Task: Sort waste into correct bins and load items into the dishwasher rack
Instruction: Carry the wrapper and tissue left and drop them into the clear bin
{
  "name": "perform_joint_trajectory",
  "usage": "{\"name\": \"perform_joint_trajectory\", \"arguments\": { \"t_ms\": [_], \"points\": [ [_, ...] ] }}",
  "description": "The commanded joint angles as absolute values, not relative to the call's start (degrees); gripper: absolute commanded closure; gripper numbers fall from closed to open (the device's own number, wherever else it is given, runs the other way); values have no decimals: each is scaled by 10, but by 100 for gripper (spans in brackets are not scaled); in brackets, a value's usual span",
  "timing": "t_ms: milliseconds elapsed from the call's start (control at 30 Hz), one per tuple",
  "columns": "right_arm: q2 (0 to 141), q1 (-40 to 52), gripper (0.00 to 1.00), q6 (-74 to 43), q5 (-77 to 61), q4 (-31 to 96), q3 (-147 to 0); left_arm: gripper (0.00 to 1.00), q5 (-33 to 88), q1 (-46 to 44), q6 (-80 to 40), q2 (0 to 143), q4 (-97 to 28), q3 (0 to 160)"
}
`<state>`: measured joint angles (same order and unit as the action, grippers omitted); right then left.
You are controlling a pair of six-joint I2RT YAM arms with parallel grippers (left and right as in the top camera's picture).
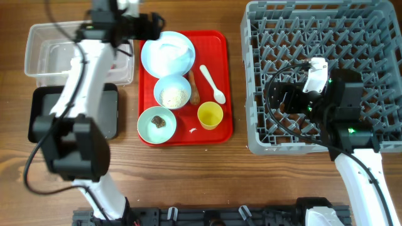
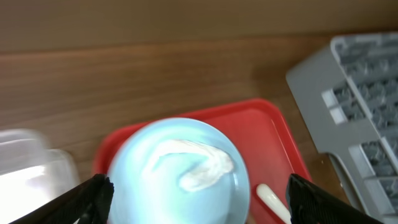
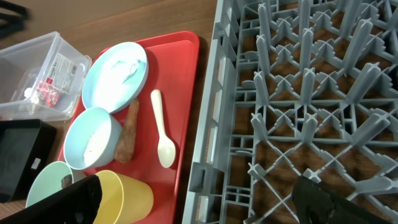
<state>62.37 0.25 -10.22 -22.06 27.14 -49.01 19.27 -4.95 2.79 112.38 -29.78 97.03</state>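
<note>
- Left gripper (image 2: pixel 200 185): fingers spread wide, nothing between them, above the plate (image 2: pixel 177 174) at the far-left corner of the red tray (image 2: pixel 273 124).
- Crumpled paper (image 2: pixel 199 165) lies on the plate.
- Right gripper (image 3: pixel 196 190): fingers also wide apart and empty, over the rack (image 3: pixel 298 93), near its tray-side edge. The rack sits just right of the red tray.
- On the tray, left side: bowl (image 1: pixel 172 91) holding rice (image 1: pixel 173 96), with the green bowl (image 1: pixel 156 123) nearer the robot holding a brown lump (image 1: pixel 157 121).
- On the tray, right side: spoon (image 1: pixel 212 83), and the yellow cup (image 1: pixel 210 115) upright near the robot-side edge.
- Brown stick (image 3: pixel 127 134) lies between the rice bowl and the spoon.
- Left of the tray: clear tub (image 1: pixel 38 56) with the red wrapper (image 3: pixel 53 78) inside, and the black tray (image 1: pixel 110 110) on the tub's robot side.
</note>
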Motion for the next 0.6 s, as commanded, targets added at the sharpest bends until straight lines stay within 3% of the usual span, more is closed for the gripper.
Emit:
{"name": "perform_joint_trajectory", "arguments": {
  "t_ms": [0, 100, 567],
  "points": [
    [628, 6, 0, -107, -230, 269, -503, 10, 147, -86, 41, 1195, -282, 974],
    [628, 6, 0, -107, -230, 269, -503, 4, 135, -106, 41, 1233, -245, 974],
    [628, 6, 0, -107, -230, 273, -503, 2, 106, -111, 41, 1339, -203, 974]
  ]
}}
